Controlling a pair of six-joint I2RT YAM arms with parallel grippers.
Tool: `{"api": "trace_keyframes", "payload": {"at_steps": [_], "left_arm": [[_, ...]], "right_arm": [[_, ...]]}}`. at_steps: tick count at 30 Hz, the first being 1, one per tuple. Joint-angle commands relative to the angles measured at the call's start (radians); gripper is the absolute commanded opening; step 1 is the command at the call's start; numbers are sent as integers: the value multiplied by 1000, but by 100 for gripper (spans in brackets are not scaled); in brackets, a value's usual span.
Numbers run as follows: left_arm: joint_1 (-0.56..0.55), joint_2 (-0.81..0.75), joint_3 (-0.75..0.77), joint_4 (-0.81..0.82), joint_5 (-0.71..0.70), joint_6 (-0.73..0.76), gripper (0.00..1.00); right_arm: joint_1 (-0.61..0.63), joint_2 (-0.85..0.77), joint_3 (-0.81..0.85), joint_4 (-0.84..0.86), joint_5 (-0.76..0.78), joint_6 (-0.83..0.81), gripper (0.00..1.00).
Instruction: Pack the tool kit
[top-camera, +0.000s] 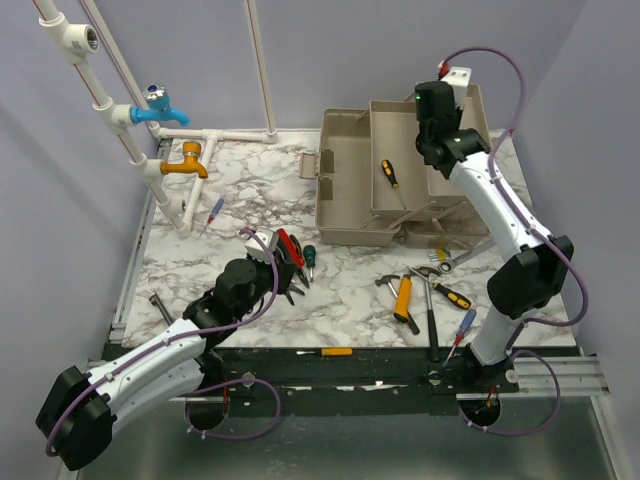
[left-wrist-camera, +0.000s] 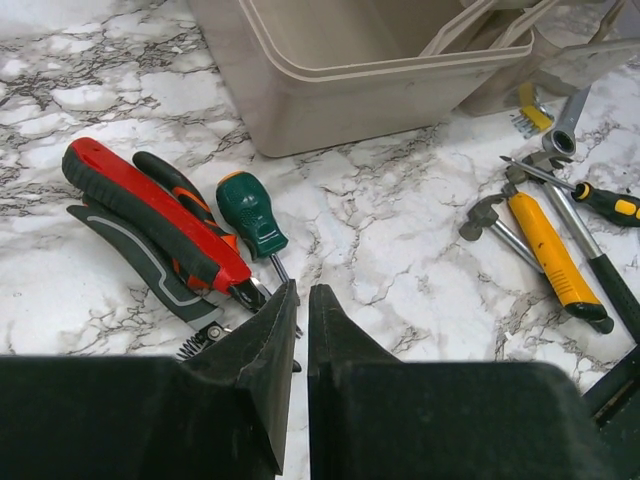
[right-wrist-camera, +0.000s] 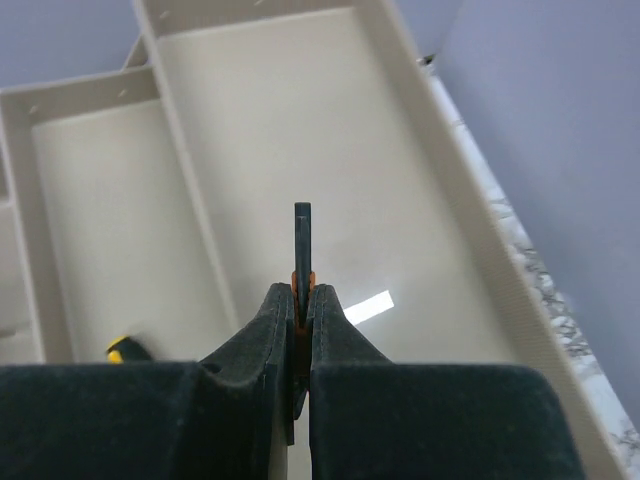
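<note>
Right gripper (right-wrist-camera: 303, 300) clenched on thin dark tool (right-wrist-camera: 302, 240): lower into tray (right-wrist-camera: 300, 110) before releasing; left gripper (left-wrist-camera: 303, 300) barely parted, empty

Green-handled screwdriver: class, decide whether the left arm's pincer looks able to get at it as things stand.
Probably yes: the green-handled screwdriver lies uncovered on the marble just ahead of the left pincer, though the red pliers lie close beside it.

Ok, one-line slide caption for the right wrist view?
Right fingers pinch a thin dark tool over the beige toolbox tray, a yellow-tipped handle showing in the next compartment.
</note>
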Motion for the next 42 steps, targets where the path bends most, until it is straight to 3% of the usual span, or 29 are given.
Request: {"api": "trace_keyframes", "payload": {"at_steps": [1, 6, 7, 9, 10, 14, 18, 23, 26, 29, 31, 36, 42], "left_arm": [[-3, -6, 0, 31, -4, 11, 13], [-3, -20, -17, 44, -15, 14, 15], [-3, -24, -21, 44, -22, 14, 15], [-3, -25, -29, 51, -31, 14, 16], [-4, -21, -30, 57, -32, 13, 17], [-3, 17, -13, 64, -18, 14, 19], [-3, 48, -2, 72, -5, 14, 21], [-3, 103, 23, 58, -24, 21, 29], [-2, 118, 41, 22, -53, 6, 46], [19, 122, 40, -9, -99, -36, 83], [52, 137, 63, -66, -119, -68, 91], [199, 204, 181, -224, -56, -170, 91], [256, 382, 330, -311, -19, -213, 86]], "right_arm": [[-41, -75, -2, -37, 12, 3, 2], [-79, -53, -35, -95, 103, -10, 9], [-83, -52, -39, -101, 112, -8, 21], [-85, -55, -51, -95, 87, -2, 58], [-84, -55, -51, -93, 62, 5, 69], [-83, -73, -45, -83, -48, 24, 80], [-83, -152, -104, -30, -185, 38, 83], [-83, -299, -225, 63, -512, 35, 85], [-83, -376, -291, 98, -747, 43, 86], [-82, -450, -389, 165, -917, 100, 86], [-76, -476, -437, 189, -1002, 136, 86], [10, -499, -561, 220, -1031, 130, 83], [51, -528, -688, 218, -992, 104, 83]]}}
